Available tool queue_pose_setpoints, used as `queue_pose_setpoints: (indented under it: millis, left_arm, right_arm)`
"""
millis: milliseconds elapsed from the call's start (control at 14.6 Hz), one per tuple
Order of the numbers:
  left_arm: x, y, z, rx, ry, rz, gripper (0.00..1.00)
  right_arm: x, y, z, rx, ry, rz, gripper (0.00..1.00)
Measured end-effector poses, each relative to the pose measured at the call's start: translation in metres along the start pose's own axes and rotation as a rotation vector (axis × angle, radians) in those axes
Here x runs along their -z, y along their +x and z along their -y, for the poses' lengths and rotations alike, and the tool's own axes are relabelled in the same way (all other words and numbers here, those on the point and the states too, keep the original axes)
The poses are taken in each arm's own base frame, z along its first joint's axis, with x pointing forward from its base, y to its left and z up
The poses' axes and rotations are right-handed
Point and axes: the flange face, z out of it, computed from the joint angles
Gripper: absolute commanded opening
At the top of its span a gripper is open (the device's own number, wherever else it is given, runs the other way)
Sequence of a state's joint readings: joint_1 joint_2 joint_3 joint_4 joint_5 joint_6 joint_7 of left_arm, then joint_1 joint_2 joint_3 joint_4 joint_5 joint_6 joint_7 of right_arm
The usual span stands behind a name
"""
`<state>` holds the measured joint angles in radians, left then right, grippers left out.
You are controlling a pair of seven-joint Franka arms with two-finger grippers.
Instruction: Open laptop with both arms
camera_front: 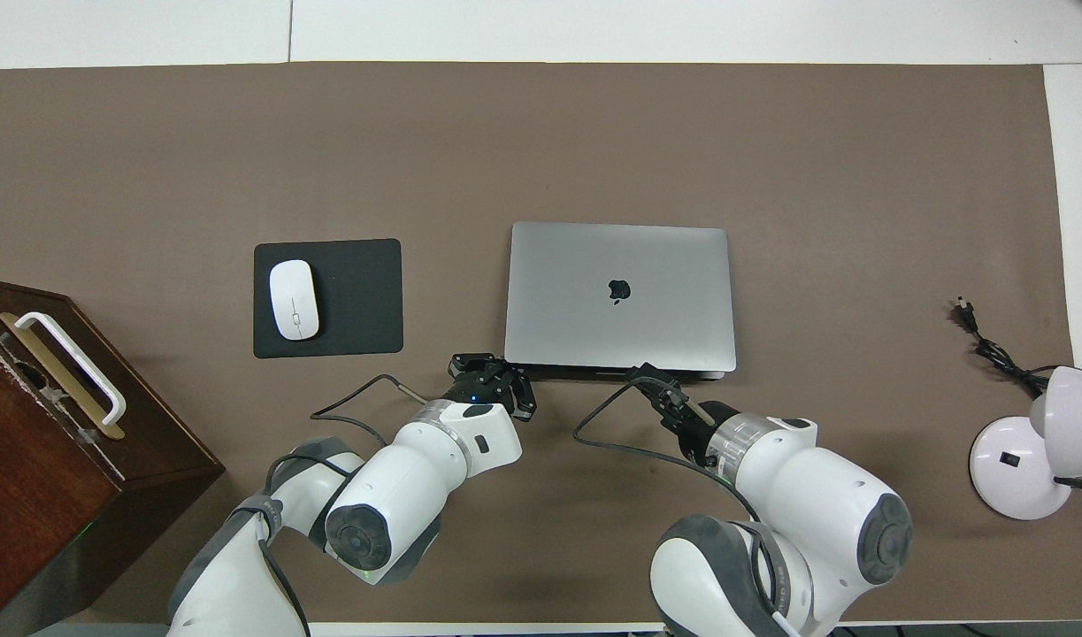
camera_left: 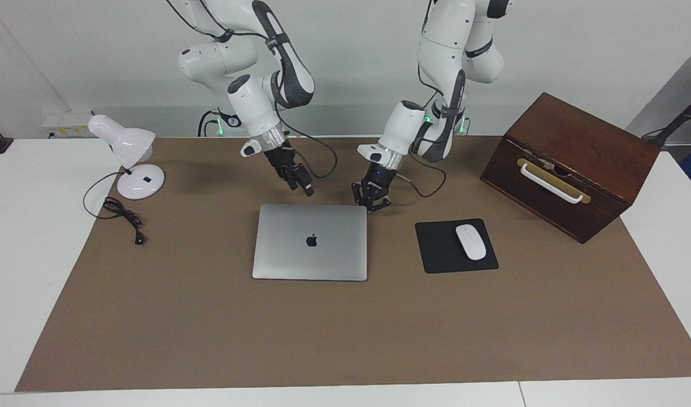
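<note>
The silver-grey laptop (camera_left: 322, 257) lies on the brown mat, its lid partly raised on the side nearest the robots, apple logo up; it also shows in the overhead view (camera_front: 664, 265). My left gripper (camera_left: 372, 206) is open and low, just off the laptop's corner nearest the robots, toward the left arm's end; it also shows in the overhead view (camera_front: 492, 379). My right gripper (camera_left: 301, 185) hangs tilted a little above the laptop's edge nearest the robots, around its middle; it also shows in the overhead view (camera_front: 651, 379). Neither gripper holds anything.
A black mouse pad (camera_left: 435, 251) with a white mouse (camera_left: 470, 242) lies beside the laptop toward the left arm's end. A dark wooden box (camera_left: 582, 141) with a white handle stands past it. A white desk lamp (camera_left: 125, 148) and its cable (camera_left: 122, 217) are at the right arm's end.
</note>
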<state>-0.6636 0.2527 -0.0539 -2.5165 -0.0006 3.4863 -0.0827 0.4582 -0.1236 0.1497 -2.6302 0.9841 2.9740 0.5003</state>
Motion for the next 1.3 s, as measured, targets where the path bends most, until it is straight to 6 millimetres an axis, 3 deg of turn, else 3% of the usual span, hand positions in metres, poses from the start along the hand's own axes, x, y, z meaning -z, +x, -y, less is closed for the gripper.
queue_pose_setpoints:
  millis: [755, 1304]
  left_arm:
    - [0.0, 0.0, 0.0, -0.03, -0.001, 0.0, 0.0]
    - [0.0, 0.0, 0.0, -0.048, -0.001, 0.0, 0.0]
  right_arm:
    - [0.0, 0.002, 0.018, -0.039, 0.038, 0.006, 1.0]
    - [-0.002, -0.013, 0.027, -0.121, 0.076, 0.043, 1.0]
